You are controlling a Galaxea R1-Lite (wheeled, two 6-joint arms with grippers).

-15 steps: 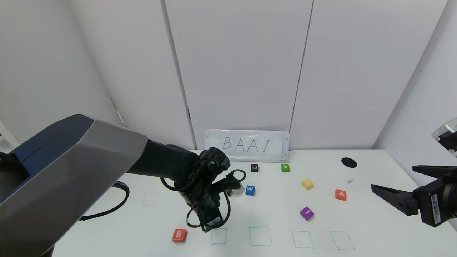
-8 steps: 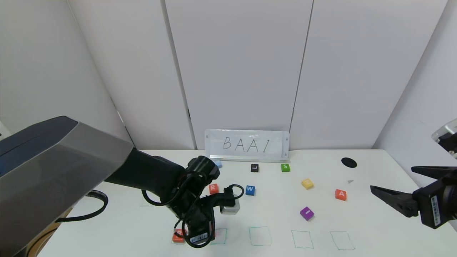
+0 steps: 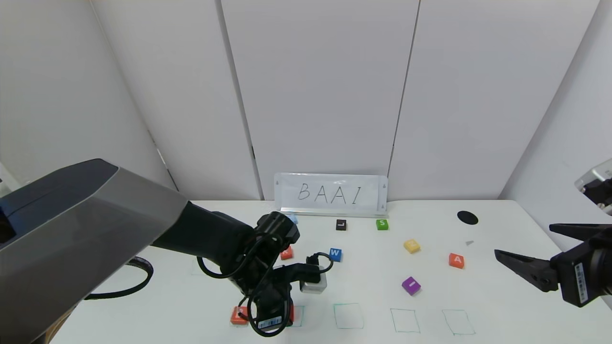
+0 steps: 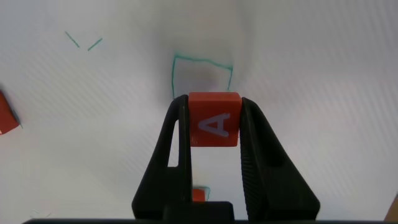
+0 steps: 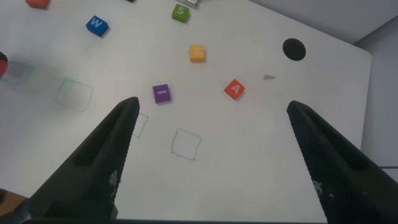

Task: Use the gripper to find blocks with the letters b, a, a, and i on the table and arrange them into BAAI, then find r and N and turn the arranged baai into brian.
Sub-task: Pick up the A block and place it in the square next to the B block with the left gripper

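An orange-red A block is pinched by the left gripper just above a green drawn square; the right gripper is parked, spread.

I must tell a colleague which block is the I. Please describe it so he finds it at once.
Start at the BAAI sign at the table's far edge, then look nearer and rightward. The I block lies behind the green squares; it is the only purple block.

head high, left wrist close over table
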